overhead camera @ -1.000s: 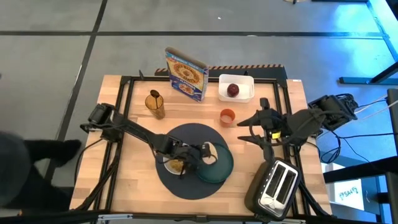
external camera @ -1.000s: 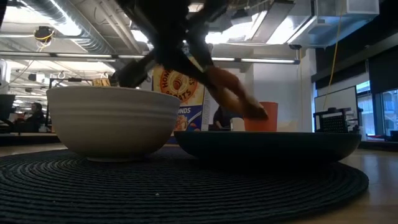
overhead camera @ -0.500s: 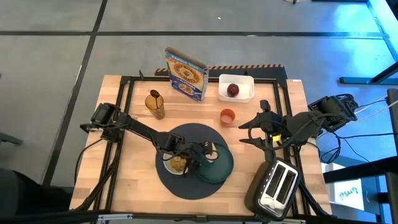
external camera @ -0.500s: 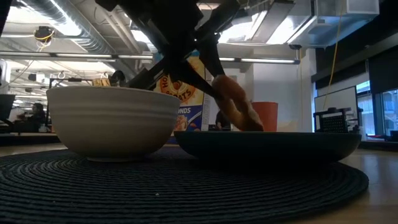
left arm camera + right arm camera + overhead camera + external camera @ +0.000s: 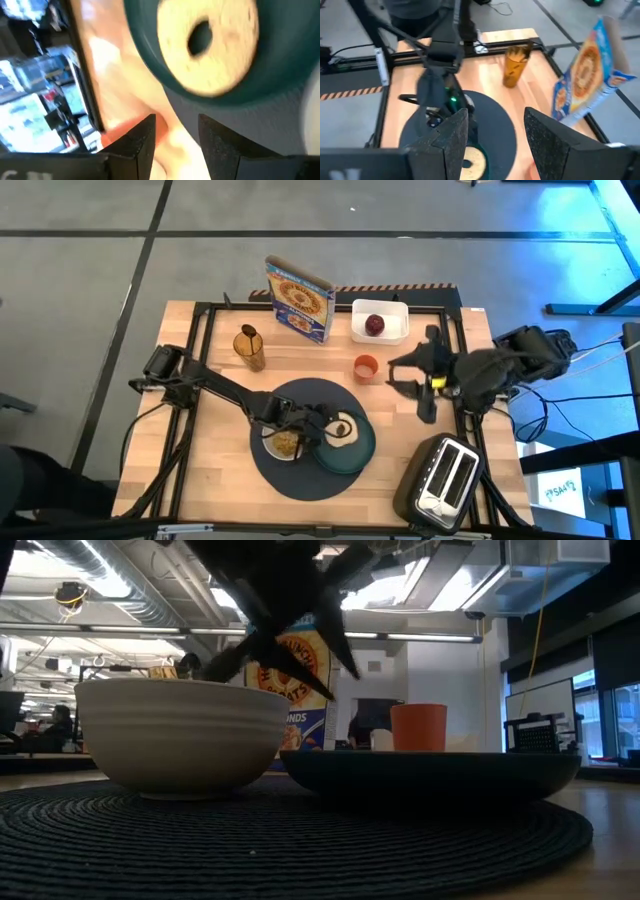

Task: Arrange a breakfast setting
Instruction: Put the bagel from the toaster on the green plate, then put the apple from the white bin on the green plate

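Note:
The bagel (image 5: 343, 429) lies flat on the dark green plate (image 5: 358, 452), as the left wrist view shows (image 5: 209, 45). The plate and the white bowl (image 5: 270, 448) with brown cereal (image 5: 285, 445) stand on the round dark grey mat (image 5: 300, 395). My left gripper (image 5: 321, 423) is open and empty just left of the bagel, above the mat (image 5: 177, 132). The orange cup (image 5: 366, 367) stands on the wood behind the mat. The red apple (image 5: 374, 325) lies in the white tub. My right gripper (image 5: 400, 375) is open and empty, right of the cup.
A cereal box (image 5: 300, 300) and an amber glass (image 5: 250, 348) stand at the far side. The white tub (image 5: 395, 315) is at the far right. The black-and-silver toaster (image 5: 445, 475) stands at the near right corner. A black frame (image 5: 200, 320) runs round the table.
My left gripper has let the bagel go onto the green plate and moved a little toward the table's far edge. The bagel now lies flat on the plate. My right gripper has gone toward the far edge and turned.

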Motion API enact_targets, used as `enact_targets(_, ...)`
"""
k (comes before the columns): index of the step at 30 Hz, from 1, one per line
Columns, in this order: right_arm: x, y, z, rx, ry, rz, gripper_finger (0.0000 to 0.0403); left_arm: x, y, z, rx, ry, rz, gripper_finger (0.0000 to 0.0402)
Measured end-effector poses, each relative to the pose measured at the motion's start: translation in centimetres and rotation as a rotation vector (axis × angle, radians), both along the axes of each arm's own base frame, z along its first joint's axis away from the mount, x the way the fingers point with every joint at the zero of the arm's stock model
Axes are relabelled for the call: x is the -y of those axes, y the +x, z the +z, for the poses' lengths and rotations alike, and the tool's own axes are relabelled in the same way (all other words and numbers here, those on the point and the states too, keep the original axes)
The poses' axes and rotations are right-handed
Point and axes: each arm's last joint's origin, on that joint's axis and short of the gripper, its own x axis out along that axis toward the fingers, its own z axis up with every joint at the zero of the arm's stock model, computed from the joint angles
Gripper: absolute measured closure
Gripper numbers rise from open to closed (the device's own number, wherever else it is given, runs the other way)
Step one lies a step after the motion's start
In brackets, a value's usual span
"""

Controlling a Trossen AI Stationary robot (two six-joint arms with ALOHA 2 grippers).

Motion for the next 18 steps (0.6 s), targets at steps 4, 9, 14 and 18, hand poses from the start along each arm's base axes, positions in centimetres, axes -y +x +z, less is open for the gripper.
enact_targets(4,1.2,0.1,0.0,-0.010,0.005,-0.045,0.0219,-0.4,-1.0,1.6,0.018,-0.002,0.074,0.0261)
enact_targets(9,4.3,0.5,-0.5,-0.054,0.027,-0.233,0.0219,-1.5,-2.5,5.8,0.209,-0.251,0.263,0.0260)
enact_targets(14,9.5,0.9,-2.1,-0.194,0.066,-0.423,0.0219,-3.1,-4.3,10.0,0.453,-0.639,0.502,0.0260)
enact_targets(18,14.1,1.8,-4.9,-0.328,0.168,-0.434,0.0219,-4.2,-5.7,12.4,0.624,-0.953,0.715,0.0260)
